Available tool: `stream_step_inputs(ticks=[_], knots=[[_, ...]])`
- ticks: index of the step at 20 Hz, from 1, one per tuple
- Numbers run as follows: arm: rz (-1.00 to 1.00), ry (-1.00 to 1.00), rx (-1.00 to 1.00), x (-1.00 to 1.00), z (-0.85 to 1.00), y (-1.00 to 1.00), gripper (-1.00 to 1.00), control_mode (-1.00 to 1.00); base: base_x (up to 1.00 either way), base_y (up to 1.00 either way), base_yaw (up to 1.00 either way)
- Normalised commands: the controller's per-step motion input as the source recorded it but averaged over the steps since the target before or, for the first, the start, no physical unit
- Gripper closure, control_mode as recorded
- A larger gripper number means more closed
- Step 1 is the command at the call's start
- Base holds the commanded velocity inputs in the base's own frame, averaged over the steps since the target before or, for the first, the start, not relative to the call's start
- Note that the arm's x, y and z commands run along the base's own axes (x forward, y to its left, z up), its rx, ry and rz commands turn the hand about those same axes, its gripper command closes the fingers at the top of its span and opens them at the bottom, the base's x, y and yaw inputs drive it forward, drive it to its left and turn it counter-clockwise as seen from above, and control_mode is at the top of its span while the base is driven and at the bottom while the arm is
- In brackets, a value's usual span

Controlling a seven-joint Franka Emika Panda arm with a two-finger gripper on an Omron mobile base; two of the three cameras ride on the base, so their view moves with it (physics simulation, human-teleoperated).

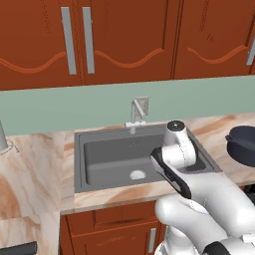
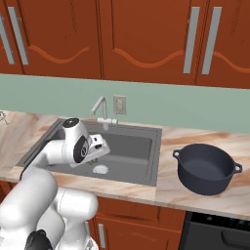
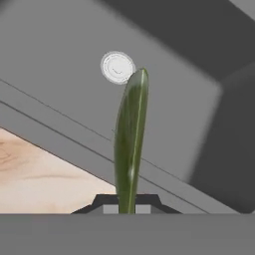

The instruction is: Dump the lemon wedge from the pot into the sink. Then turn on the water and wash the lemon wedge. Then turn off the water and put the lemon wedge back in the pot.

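A: Jaws?
B: Gripper (image 3: 127, 203) clamped on thin dark green lemon wedge (image 3: 130, 139), above dark grey rect. sink (image 2: 146, 161), near its front edge.
A: Pot?
B: Squat navy-black pot (image 2: 206, 169) on worktop, right of sink.

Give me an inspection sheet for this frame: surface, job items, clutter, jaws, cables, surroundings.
Surface: marble counter with the sink set in it.
Job items: pot upright on the counter right of the sink, looks empty; wedge held over the sink, near the drain.
Clutter: a pale object at the left edge of the counter, a dark one at the near left corner.
Jaws: gripper shut on the wedge.
Cables: nothing seen.
Surroundings: faucet behind the sink, no water seen; wall outlet; red-brown cabinets above.
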Motion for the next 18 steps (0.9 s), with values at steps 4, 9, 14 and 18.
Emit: stream_step_inputs(ticks=[4, 9, 14, 18], knots=[[-0.16, 0.0, 0.12, 0.17, 0.0, 0.0, 1.0, -1.0, 0.0, 0.0, 0.0], [-0.14, 0.0, 0.15, 0.14, -0.06, 0.0, 1.0, -1.0, 0.0, 0.0, 0.0], [-0.11, -0.01, 0.03, 0.03, -0.16, 0.08, 1.0, -1.0, 0.0, 0.0, 0.0], [-0.12, 0.0, 0.0, 0.09, -0.21, 0.12, 1.0, -1.0, 0.0, 0.0, 0.0]])
